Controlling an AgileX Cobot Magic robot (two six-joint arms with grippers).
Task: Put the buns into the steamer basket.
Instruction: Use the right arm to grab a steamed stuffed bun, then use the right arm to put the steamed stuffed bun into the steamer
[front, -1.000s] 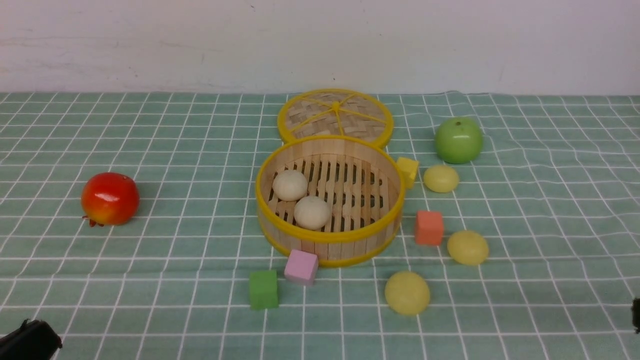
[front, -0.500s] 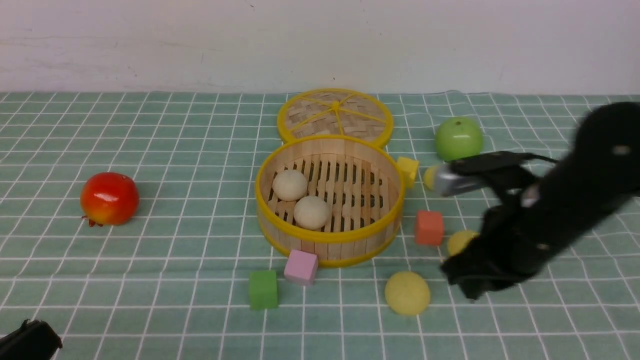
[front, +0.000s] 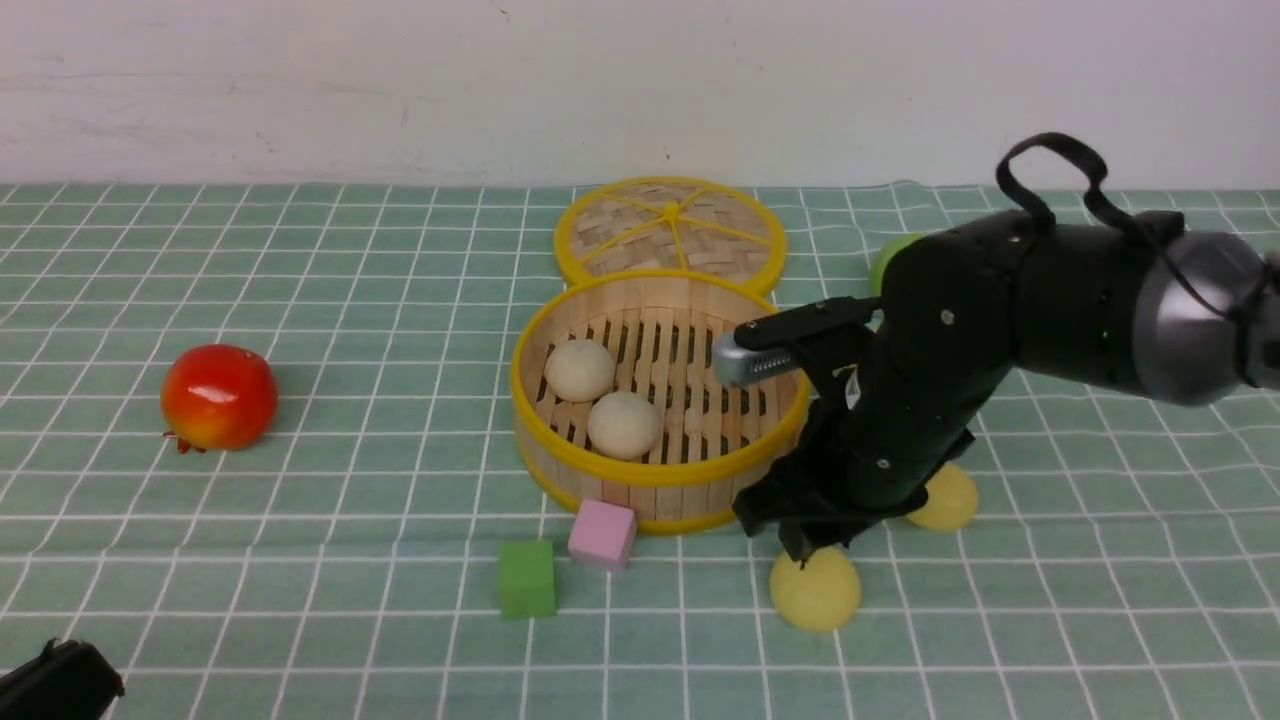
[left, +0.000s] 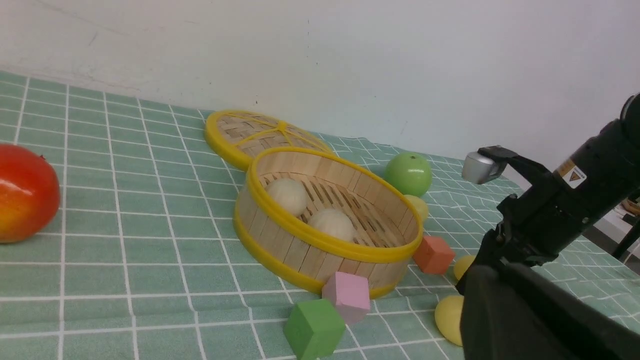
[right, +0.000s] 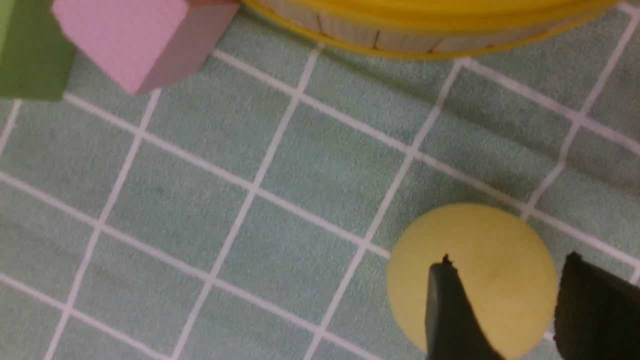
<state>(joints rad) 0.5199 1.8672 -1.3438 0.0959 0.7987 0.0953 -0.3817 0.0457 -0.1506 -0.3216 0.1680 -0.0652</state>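
the right gripper (right: 507, 272) hovers empty, fingers parted, right over a pale yellow bun (front: 815, 598) lying on the cloth (front: 300, 520) just off the steamer basket's (front: 655, 477) near-right rim. the bun sits straight below the tips, seemingly a little off-centre in the gap. being round, it favours no grip angle. the left gripper (front: 55, 682), clenched, rests far off the basket's near-left side.

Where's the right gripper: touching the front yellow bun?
Cannot tell. Right wrist view: the right gripper, open, overlaps the front yellow bun; front view shows neither gap nor contact plainly.
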